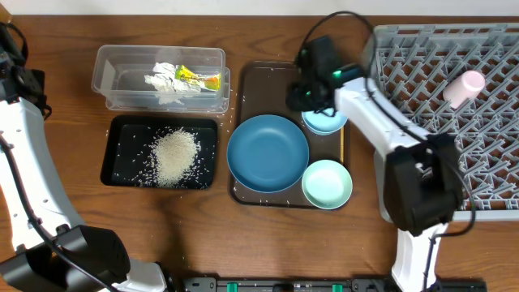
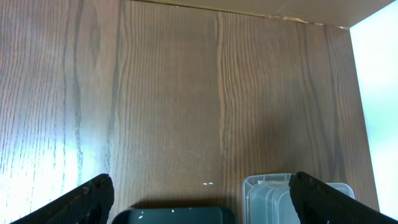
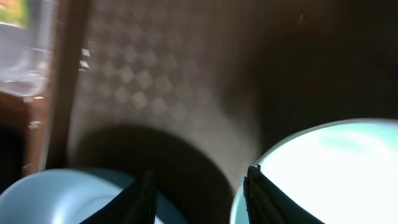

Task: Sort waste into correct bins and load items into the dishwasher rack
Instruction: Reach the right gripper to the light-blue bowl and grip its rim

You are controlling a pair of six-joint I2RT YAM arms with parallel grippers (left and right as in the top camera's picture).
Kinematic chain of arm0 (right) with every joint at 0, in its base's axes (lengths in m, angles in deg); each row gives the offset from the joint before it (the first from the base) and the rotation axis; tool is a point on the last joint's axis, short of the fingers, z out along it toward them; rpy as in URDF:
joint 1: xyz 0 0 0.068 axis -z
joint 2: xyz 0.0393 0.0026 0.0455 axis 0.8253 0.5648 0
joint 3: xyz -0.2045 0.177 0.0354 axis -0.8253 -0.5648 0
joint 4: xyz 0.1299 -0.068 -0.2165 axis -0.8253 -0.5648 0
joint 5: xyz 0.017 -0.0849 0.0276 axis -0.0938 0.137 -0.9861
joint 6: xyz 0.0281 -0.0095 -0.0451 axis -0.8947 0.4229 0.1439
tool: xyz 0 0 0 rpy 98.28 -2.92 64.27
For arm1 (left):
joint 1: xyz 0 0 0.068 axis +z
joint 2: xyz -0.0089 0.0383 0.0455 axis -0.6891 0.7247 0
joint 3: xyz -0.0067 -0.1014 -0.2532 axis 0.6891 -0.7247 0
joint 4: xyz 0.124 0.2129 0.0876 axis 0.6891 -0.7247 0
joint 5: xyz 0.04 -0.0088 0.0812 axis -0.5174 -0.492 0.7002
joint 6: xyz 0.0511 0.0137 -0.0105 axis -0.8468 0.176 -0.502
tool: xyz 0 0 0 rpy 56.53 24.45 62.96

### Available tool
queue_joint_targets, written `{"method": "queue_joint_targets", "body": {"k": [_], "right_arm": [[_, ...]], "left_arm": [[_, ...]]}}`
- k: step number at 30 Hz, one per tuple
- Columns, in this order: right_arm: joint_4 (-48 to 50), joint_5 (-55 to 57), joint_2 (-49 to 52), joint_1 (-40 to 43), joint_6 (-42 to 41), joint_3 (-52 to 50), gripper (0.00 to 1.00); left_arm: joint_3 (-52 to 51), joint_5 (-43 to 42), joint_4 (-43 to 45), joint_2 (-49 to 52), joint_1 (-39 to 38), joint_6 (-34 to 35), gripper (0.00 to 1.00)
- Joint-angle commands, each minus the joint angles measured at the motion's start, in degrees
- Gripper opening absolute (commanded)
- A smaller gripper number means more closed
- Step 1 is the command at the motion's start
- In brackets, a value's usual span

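Because our right gripper hangs open and empty just beside the light-blue bowl on the brown tray, we fear closing now could miss its rim or shove it.

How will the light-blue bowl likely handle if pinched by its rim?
The light-blue bowl looks rigid and small, so probably light. Its glossy glare suggests a rim pinch could slip. Pushed, it would likely slide into the dish beside it.
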Motion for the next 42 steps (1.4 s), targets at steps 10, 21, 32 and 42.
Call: {"method": "queue_joint_targets", "body": {"k": [10,21,32,42], "right_arm": [[-1.6,16.4,2.3,-3.9,-10.8,-0.3,0.45],[-2.2,17.1,3.4,-3.6,-10.9,0.0,0.34],[-3.2,17.2,-0.1,-3.3,-10.9,2.9,0.01],[-4.1,11.1,-12.2,5.4,-6.5,7.7,0.01]], "left_arm": [[0.1,0.5,-0.3,0.0,0.1,-0.5,0.92],[0.1,0.5,-0.3,0.0,0.1,-0.5,0.92],[0.1,0.5,-0.3,0.0,0.1,-0.5,0.92],[0.1,0.5,-0.3,0.0,0.1,-0.5,0.92]]}}
